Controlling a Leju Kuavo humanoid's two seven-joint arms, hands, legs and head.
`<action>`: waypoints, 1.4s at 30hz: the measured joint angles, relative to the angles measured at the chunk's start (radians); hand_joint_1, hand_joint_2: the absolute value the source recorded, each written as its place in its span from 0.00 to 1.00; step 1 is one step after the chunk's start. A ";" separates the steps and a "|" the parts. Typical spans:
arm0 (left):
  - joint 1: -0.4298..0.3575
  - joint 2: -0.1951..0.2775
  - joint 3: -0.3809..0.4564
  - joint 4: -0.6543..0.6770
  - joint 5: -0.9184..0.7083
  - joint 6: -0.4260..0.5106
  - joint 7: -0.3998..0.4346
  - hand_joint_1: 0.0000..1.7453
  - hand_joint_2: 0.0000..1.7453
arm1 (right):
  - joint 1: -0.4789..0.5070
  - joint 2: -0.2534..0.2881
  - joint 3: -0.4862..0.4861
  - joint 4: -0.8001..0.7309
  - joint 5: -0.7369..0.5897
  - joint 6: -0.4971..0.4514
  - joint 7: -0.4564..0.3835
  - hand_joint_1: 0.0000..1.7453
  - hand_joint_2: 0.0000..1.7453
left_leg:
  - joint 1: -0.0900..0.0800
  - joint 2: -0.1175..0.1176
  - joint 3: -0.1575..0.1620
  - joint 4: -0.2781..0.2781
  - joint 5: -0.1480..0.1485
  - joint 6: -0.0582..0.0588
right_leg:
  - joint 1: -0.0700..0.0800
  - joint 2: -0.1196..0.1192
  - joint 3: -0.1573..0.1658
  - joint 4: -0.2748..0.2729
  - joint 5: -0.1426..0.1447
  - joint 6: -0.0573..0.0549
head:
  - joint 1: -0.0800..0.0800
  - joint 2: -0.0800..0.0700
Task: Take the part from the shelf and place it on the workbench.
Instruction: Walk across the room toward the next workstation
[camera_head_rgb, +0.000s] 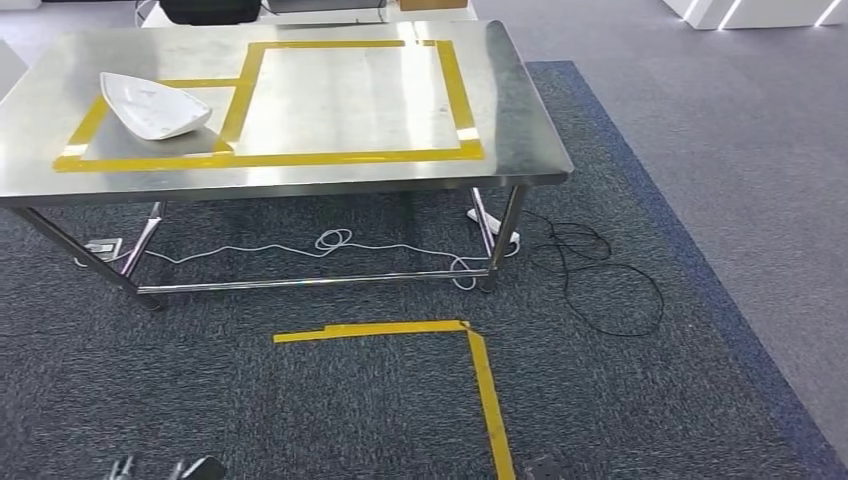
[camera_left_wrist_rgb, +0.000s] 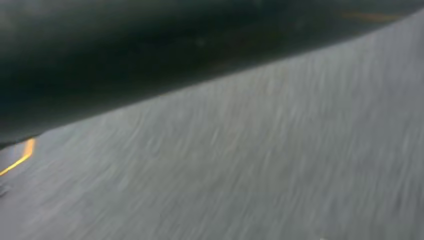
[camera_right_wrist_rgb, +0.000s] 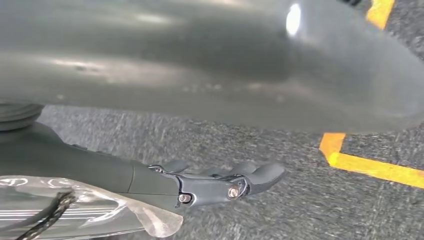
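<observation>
Head view looked down on a steel workbench (camera_head_rgb: 300, 175) standing on dark grey carpet (camera_head_rgb: 300, 400). Its surface carried yellow tape (camera_head_rgb: 350, 157) laid out as two adjoining rectangles, a small one and a larger one. The white part (camera_head_rgb: 155, 105), a curved shell-like piece, lay on the workbench inside the smaller taped rectangle, at the end of the surface farthest from the large rectangle's outer edge, with one tip reaching over the tape line. Nothing touched it. Beneath the workbench, a thin white cable (camera_head_rgb: 330, 245) trailed across the carpet, and a black cable (camera_head_rgb: 600, 280) looped on the floor just beside the workbench's leg. An L-shaped strip of floor tape (camera_head_rgb: 470, 345) lay on the carpet in front of the workbench.

Right wrist view showed the right hand (camera_right_wrist_rgb: 220, 182) hanging over the carpet, its dark fingers (camera_right_wrist_rgb: 260, 175) extended fairly straight and close together, holding nothing, with a clear plastic sleeve (camera_right_wrist_rgb: 75, 210) around the wrist behind it.

Left wrist view was badly blurred, giving perhaps carpet and a sliver of yellow tape; I could not tell how the left hand's fingers lay.
</observation>
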 joint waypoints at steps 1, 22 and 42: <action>0.004 -0.006 -0.003 0.026 -0.011 -0.021 0.030 0.00 0.00 | -0.002 0.000 -0.005 0.000 -0.006 0.003 -0.002 0.00 0.00 | 0.001 0.000 -0.002 -0.002 0.011 -0.004 | 0.003 0.001 0.028 -0.050 -0.014 -0.003 | 0.001 0.000; 0.058 -0.053 0.027 0.161 0.046 -0.130 0.205 0.00 0.00 | 0.015 -0.012 -0.098 0.002 -0.099 0.036 -0.016 0.00 0.00 | 0.013 0.005 0.136 -0.011 -0.108 0.011 | -0.009 -0.009 -0.216 0.103 0.008 0.027 | -0.002 0.000; 0.065 -0.070 0.046 0.171 0.047 -0.118 0.208 0.00 0.00 | 0.013 -0.018 -0.100 0.002 -0.100 0.036 -0.021 0.00 0.00 | 0.017 0.001 -0.028 0.303 -0.149 -0.047 | 0.001 -0.017 -0.088 -0.043 0.075 -0.032 | -0.006 0.000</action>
